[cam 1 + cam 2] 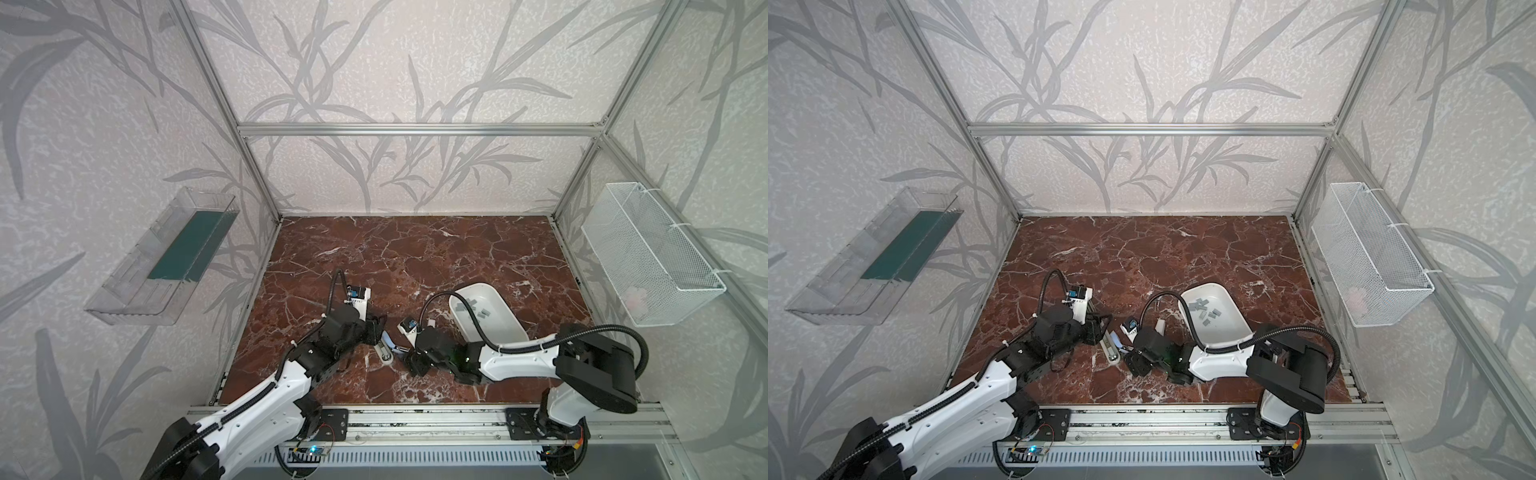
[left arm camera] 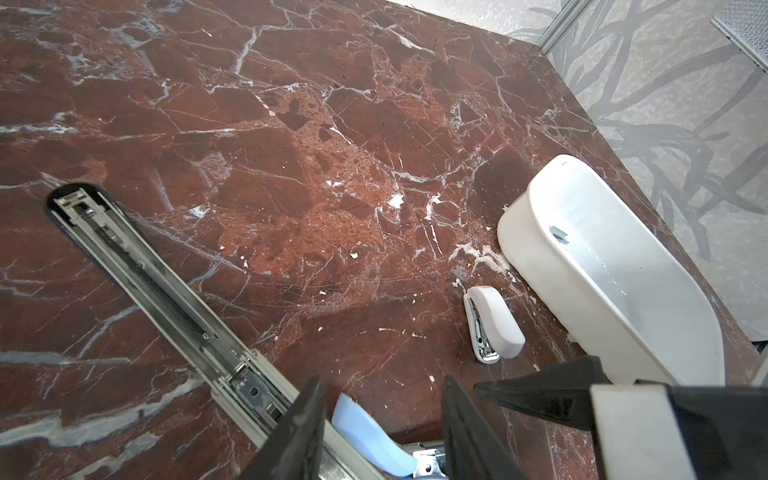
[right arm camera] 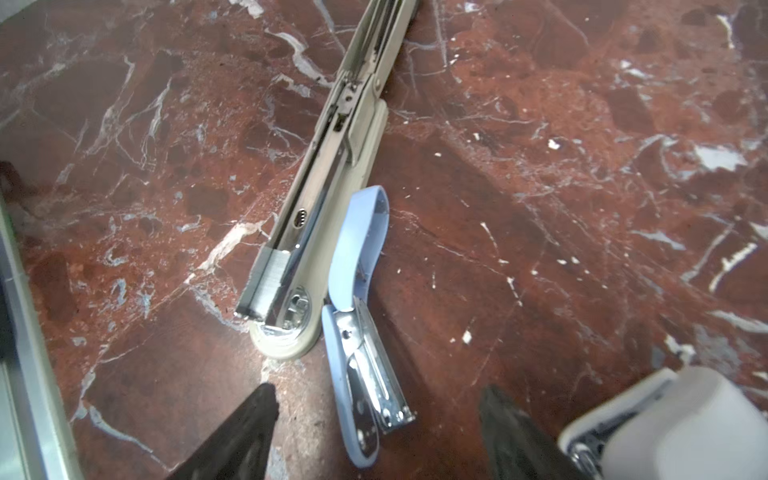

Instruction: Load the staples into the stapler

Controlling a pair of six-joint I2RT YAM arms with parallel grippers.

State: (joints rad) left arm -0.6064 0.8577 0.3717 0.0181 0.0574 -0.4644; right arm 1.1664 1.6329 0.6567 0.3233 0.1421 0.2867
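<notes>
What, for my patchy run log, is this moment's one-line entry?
left gripper: at open long stapler | right gripper: open, empty | staples: in tray

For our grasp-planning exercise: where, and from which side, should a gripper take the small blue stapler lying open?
Best grip the blue stapler across its narrow base, at the end farthest from the long stapler, coming from above. Both long edges look free there; the opened lid end sits against that stapler.
</notes>
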